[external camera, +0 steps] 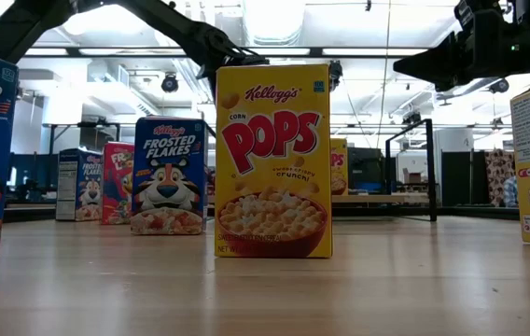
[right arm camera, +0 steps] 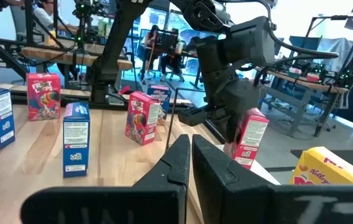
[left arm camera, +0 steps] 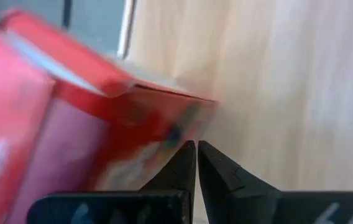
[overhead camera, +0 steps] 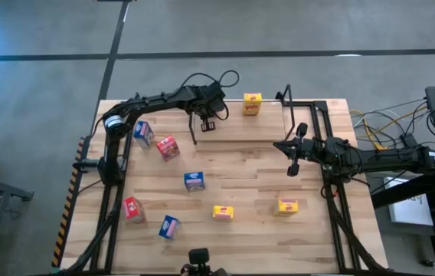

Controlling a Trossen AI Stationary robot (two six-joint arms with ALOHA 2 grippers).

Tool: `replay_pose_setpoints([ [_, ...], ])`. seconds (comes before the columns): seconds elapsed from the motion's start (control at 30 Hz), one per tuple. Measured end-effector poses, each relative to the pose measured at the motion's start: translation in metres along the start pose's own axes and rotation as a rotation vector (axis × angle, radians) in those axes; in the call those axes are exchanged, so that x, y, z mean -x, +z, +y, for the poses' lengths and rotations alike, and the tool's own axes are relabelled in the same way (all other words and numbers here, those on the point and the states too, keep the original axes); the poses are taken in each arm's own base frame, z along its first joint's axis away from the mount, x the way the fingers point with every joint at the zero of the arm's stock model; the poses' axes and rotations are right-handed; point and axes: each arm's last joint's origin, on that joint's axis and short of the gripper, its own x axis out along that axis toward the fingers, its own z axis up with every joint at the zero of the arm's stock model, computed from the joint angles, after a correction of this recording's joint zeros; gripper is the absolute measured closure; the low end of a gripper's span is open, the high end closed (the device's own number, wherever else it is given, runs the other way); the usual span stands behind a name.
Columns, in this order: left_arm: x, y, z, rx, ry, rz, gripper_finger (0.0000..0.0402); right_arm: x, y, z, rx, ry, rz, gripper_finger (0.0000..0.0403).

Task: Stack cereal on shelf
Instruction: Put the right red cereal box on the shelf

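One red cereal box (right arm camera: pixel 249 138) stands on the shelf (overhead camera: pixel 240 132); left pincer (overhead camera: pixel 207 124) clenched beside it, grasping nothing. Right pincer (overhead camera: pixel 294 167) clenched, idle. Next: fetch another box from the surface (overhead camera: pixel 248 222).

The table (overhead camera: pixel 240 184) is seen whole from straight above in the high view. From board height, the low view is aimed level across it, very near a yellow box (external camera: pixel 273 161). The left wrist view is pressed close to a red box (left arm camera: pixel 71 143) on the shelf (left arm camera: pixel 288 87). That red box (right arm camera: pixel 248 138) is shared with the right wrist view, aimed across the table.
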Motion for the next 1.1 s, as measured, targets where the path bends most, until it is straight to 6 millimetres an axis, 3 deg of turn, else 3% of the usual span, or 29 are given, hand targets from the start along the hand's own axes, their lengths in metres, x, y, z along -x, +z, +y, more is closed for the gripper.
replay_pose_setpoints([
  [1.1, 0.0005, 0.0019, 0.0036, 0.156, 0.028, -0.022, 0.0401, 0.0, 0.0, 0.0, 0.0, 0.0, 0.0, 0.0394],
])
